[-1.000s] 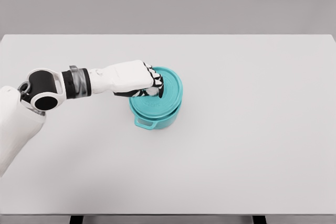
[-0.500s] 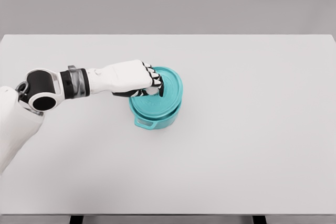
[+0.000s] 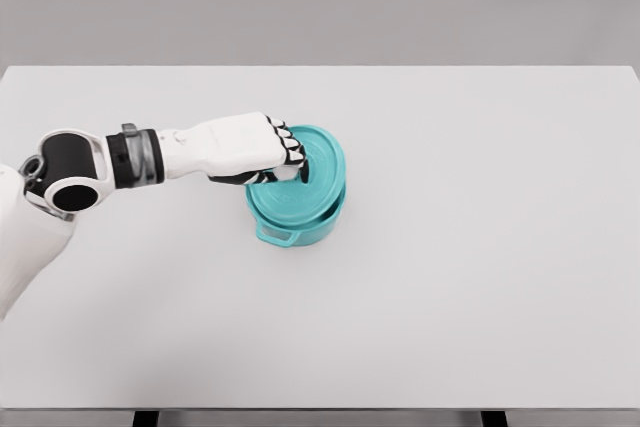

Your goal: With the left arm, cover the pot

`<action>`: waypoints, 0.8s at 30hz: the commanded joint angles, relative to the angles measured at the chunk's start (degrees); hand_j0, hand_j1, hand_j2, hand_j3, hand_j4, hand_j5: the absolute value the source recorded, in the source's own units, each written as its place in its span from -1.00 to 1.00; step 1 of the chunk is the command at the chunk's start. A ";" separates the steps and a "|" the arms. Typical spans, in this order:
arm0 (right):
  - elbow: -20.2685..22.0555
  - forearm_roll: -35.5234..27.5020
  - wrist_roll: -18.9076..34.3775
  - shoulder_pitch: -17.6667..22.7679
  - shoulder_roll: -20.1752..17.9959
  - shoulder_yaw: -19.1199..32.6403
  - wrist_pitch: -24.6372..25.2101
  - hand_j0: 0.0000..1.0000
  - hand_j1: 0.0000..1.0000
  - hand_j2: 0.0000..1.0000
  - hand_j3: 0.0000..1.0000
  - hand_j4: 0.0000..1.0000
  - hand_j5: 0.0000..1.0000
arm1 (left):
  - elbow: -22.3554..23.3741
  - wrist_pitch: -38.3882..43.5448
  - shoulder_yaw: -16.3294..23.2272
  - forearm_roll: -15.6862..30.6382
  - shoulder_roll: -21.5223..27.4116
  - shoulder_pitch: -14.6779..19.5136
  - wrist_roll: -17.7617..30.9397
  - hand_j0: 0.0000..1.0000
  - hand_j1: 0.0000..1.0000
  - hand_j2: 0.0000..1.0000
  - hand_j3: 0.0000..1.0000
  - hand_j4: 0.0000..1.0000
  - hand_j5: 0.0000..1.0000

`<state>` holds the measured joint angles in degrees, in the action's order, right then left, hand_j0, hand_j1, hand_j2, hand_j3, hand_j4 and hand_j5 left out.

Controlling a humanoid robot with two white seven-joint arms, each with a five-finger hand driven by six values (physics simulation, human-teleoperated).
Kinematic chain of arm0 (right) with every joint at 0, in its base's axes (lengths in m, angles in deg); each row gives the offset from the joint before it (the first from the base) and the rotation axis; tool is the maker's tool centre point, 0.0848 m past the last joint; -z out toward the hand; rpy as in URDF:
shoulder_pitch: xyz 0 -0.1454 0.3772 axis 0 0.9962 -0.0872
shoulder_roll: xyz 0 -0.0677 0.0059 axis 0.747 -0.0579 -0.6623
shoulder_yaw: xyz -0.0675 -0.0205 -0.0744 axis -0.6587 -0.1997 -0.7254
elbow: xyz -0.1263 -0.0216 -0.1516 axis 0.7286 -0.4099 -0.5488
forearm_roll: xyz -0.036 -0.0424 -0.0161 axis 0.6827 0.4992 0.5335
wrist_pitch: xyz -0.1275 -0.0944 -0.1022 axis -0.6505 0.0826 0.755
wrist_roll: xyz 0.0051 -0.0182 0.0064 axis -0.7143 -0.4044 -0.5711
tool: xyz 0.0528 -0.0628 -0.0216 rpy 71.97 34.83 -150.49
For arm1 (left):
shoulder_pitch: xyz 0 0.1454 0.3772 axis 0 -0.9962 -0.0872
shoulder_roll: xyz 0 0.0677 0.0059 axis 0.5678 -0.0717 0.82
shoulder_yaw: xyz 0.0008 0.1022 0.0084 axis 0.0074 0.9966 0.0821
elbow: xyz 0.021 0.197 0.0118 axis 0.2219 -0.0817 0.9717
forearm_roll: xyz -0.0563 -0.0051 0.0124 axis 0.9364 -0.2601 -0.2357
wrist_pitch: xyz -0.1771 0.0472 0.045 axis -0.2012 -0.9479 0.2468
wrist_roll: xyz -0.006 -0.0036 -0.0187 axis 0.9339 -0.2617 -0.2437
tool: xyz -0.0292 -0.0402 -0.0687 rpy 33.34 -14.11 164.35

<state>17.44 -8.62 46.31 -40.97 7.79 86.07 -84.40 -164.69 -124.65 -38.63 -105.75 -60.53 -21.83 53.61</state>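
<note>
Teal lid (image 3: 300, 182) sits over the pot (image 3: 295, 227), tilted, high edge at 2 o'clock; not seated flush by the look of it. Left hand (image 3: 262, 150) comes in from 9 o'clock, fingers curled tight on the lid's knob. Left to do: level, lower, let go. Pot is just left of table (image 3: 480, 277) centre. Table white, backdrop plain grey wall.

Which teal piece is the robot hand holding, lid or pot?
The lid: the left robot hand grips its top, while the pot stands underneath, untouched, on the table.
</note>
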 commanded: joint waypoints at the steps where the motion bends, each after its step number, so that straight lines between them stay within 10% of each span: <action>1: -0.07 0.00 0.01 0.00 0.00 0.00 0.00 1.00 1.00 1.00 1.00 1.00 1.00 | -0.16 0.14 -0.06 0.28 0.22 0.00 -0.01 0.19 0.19 0.19 0.19 0.19 0.19; 24: 0.01 0.00 0.01 0.00 0.00 0.00 0.00 1.00 1.00 1.00 1.00 1.00 1.00 | -0.07 0.14 -0.06 0.10 0.22 -0.09 -0.01 0.44 0.44 0.44 0.44 0.44 0.44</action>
<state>17.44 -8.62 46.31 -40.97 7.79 86.07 -84.40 -164.79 -124.68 -38.65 -105.95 -60.33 -21.92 53.63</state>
